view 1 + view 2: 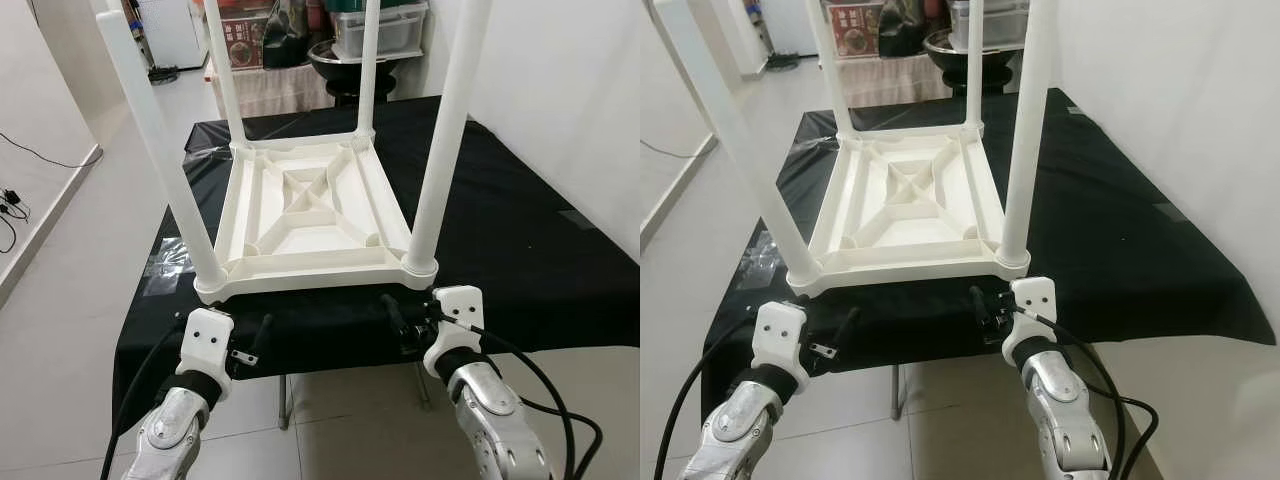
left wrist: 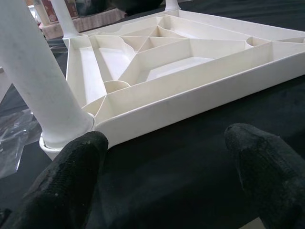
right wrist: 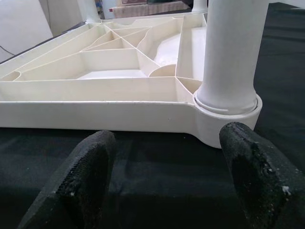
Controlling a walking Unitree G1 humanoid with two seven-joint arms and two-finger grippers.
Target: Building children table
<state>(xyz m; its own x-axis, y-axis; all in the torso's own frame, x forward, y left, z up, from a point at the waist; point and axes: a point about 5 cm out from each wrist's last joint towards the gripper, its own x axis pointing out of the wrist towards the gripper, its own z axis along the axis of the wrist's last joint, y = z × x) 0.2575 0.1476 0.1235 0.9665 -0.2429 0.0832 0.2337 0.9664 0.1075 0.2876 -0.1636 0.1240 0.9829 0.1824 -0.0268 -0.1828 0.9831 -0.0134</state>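
A white plastic children's table (image 1: 300, 215) lies upside down on a black-covered worktable (image 1: 520, 260), its ribbed underside facing up and its legs standing upright. My left gripper (image 2: 167, 176) is open just before the near edge, close to the front left leg (image 2: 38, 81). Open as well, my right gripper (image 3: 167, 181) faces the socket of the front right leg (image 3: 231, 57). Neither gripper touches the white table. From the head, both grippers hover at the worktable's front edge, left (image 1: 240, 345) and right (image 1: 415, 318).
Clear plastic wrap (image 1: 165, 260) lies on the cloth at the left. Storage boxes and a black bowl (image 1: 345, 55) stand behind the worktable. A white wall (image 1: 560, 80) runs along the right. Bare floor (image 1: 70, 260) with a cable lies to the left.
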